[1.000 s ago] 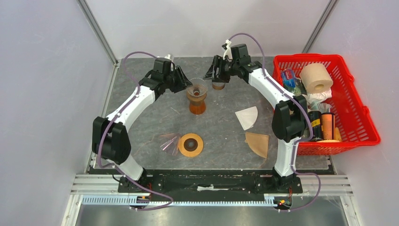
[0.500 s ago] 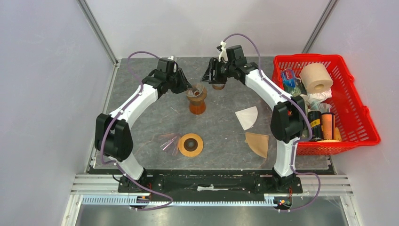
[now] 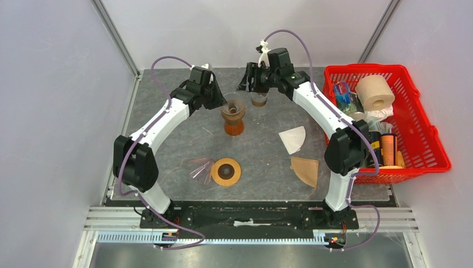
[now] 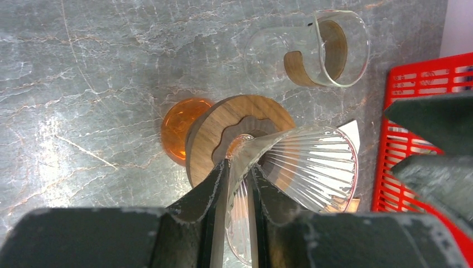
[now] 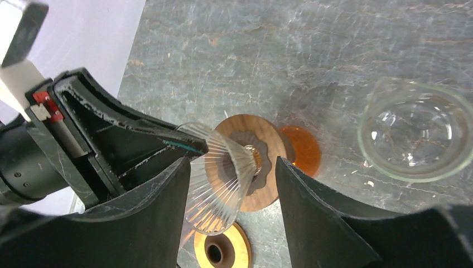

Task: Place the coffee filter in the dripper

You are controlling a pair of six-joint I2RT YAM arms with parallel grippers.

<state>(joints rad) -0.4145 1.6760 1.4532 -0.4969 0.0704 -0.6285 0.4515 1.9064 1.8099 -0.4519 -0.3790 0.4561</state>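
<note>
Brown coffee filter (image 3: pixel 305 169) and white coffee filter (image 3: pixel 293 139) lie flat on table (image 3: pixel 262 159), at 4 and 3 o'clock from centre. Left arm (image 3: pixel 162 120) reaches far, elbow bent. Left end effector (image 4: pixel 237 167) clamped on rim of dripper (image 4: pixel 304 162) at 11 o'clock. Right arm (image 3: pixel 318 109) extended. Right end effector (image 5: pixel 231 164) fingers apart, gripping nothing, near glass cup (image 3: pixel 258 99).

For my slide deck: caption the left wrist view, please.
Left gripper pinches the wall of the ribbed glass dripper near its wooden collar, glass cup beyond.
</note>
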